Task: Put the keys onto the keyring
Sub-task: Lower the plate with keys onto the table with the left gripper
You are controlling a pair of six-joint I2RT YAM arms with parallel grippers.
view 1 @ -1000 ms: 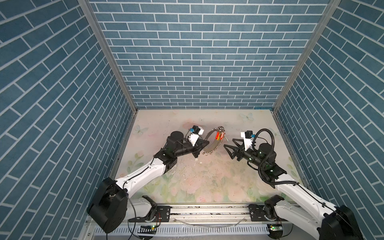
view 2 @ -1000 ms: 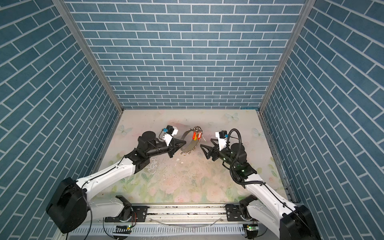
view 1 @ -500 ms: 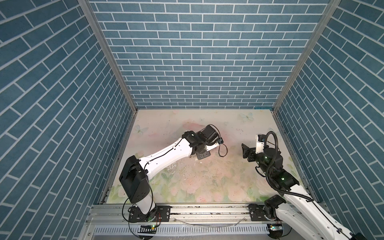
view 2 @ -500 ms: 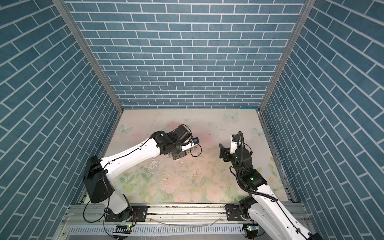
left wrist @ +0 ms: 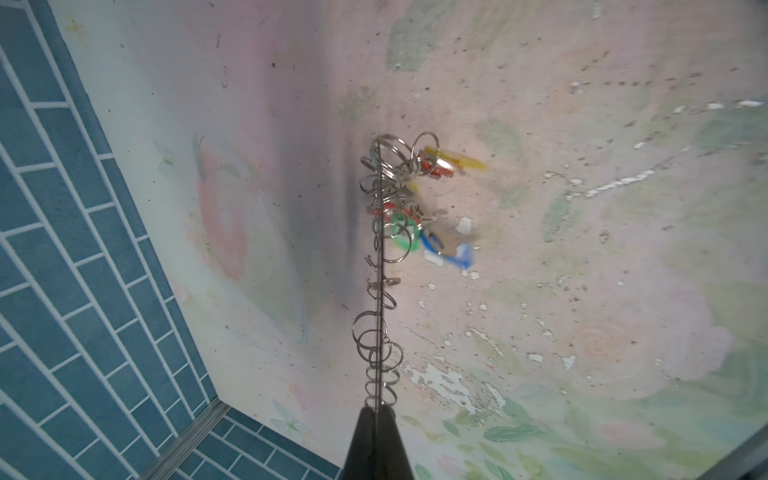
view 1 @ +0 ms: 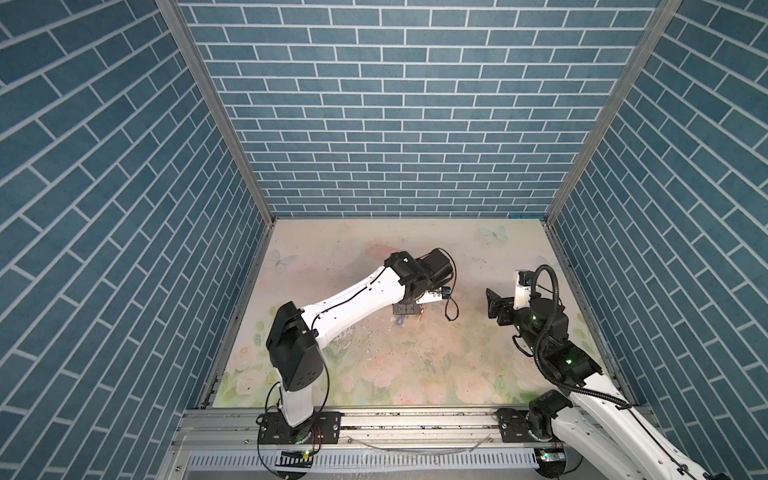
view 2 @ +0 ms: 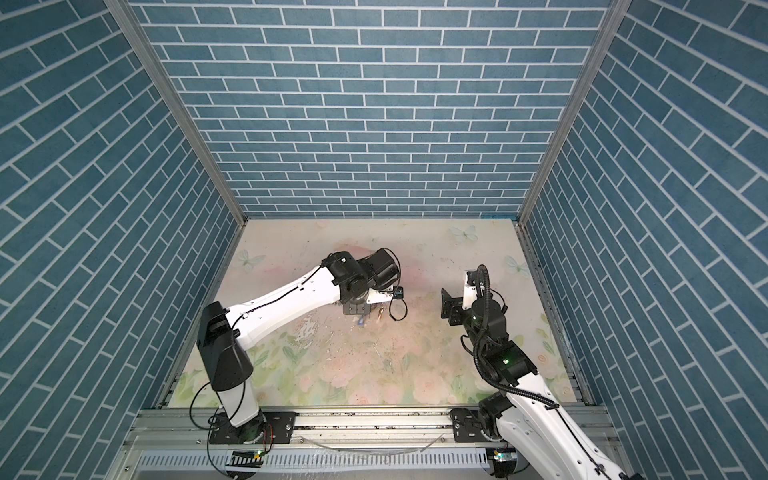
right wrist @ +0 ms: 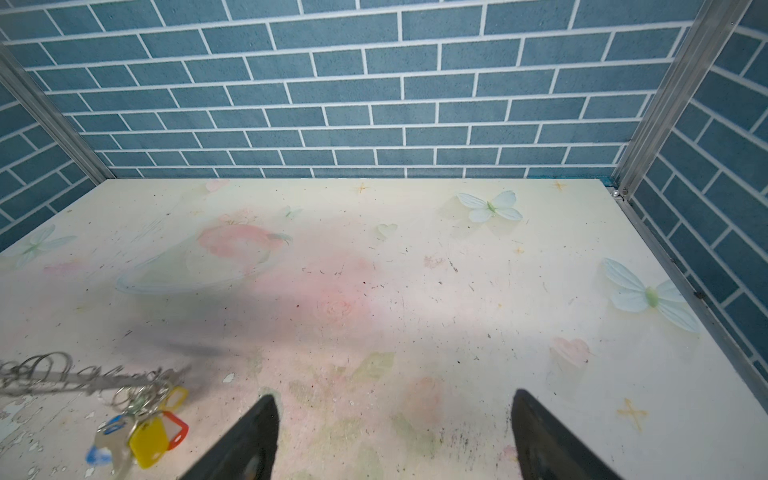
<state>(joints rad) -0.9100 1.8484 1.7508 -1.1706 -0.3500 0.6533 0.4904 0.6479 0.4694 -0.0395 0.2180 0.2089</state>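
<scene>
Left gripper [left wrist: 376, 409]: jaws fully closed, pinching the wire of the keyring [left wrist: 377, 266] at its near end. The hoop runs straight away from the fingertips, edge-on to the wrist camera, with small split rings strung along it. The keys [left wrist: 440, 164] hang in a bunch off the far part. We see yellow, red, green and blue tags, slightly blurred, so we take them to be swinging.

Right gripper [right wrist: 392, 401]: jaws wide apart with nothing between them, and only bare table [right wrist: 415, 249] beyond. The keys and hoop sit off to one side of its view, clear of both fingers.

Change over the last second: both arms were low, with the two grippers close together at the ring mid-table. Now, in both top views, the left arm is raised and its gripper points down with the ring dangling under it. The right gripper has drawn back to the right, well apart.

Reading: the right arm has let go and the keys stayed with the hoop, so the latest threading likely held. We cannot tell whether every key is on, nor whether the bunch touches the table.
</scene>
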